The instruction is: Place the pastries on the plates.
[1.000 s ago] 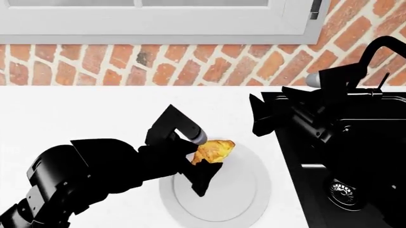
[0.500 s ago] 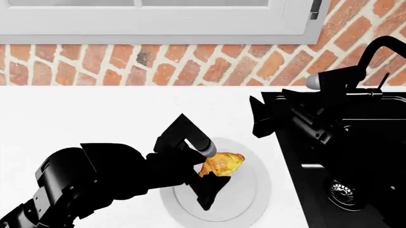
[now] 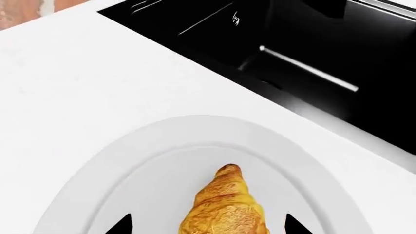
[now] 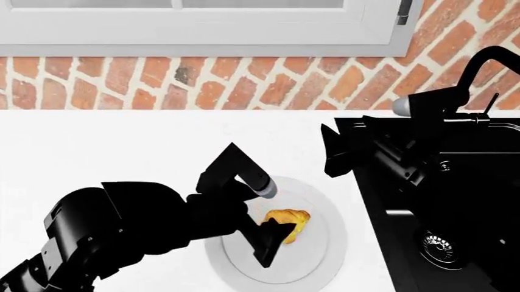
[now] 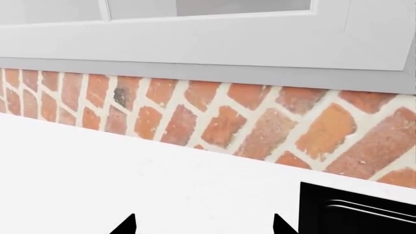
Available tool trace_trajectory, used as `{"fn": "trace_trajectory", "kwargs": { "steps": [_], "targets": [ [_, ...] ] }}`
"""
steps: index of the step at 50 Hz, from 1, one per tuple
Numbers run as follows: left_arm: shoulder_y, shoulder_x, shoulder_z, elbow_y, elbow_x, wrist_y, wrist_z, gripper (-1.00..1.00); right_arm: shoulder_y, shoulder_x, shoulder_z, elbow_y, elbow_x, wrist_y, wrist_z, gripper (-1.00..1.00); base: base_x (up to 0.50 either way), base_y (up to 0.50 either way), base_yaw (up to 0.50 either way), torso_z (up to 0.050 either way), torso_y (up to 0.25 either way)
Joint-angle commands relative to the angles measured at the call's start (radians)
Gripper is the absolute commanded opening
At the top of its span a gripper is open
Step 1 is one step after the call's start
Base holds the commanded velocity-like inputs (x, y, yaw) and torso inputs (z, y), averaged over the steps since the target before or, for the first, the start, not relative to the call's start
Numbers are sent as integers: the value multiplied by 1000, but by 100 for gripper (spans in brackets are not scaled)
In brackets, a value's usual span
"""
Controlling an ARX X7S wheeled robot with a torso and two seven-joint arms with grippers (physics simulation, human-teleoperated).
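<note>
Golden-brown croissant (image 3: 225,207) on pale plate (image 3: 130,165), between left hand's (image 3: 208,225) parted fingertips, black sink (image 3: 312,53) near. Head view: left arm partly across plate (image 4: 318,243), croissant (image 4: 289,219) at hand (image 4: 272,234). Right wrist view: right hand (image 5: 202,225) apart above white surface (image 5: 130,175), brick wall (image 5: 215,117) behind.

Croissant (image 3: 224,209): golden-brown, lying on the plate between the two dark fingertips (image 3: 121,225), a gap showing on either side.
Plate (image 3: 117,161): plain pale grey-white, directly beneath the left gripper (image 3: 206,225).
Counter (image 3: 85,83): white, extending beyond the plate.
Sink (image 3: 312,48): black basin, further ahead of the gripper.
</note>
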Motion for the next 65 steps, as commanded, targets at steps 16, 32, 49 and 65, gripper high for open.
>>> {"fn": "trace_trajectory", "kwargs": {
  "steps": [16, 32, 49, 65],
  "targets": [
    [20, -95, -170, 16, -30, 56, -117, 100, -1, 0, 0, 1, -10, -15, 4, 100, 0, 0, 0, 0, 0],
    [-5, -116, -231, -23, 27, 99, -218, 100, 23, -5, -16, 11, -35, -15, 9, 100, 0, 0, 0, 0, 0],
    [-41, -110, -300, 11, 40, 85, -379, 100, 44, 22, -17, -49, -40, 16, 64, 100, 0, 0, 0, 0, 0],
    [-46, -137, -386, 71, -75, 6, -453, 100, 84, 40, 37, -108, 47, 71, 147, 100, 0, 0, 0, 0, 0]
  ]
}}
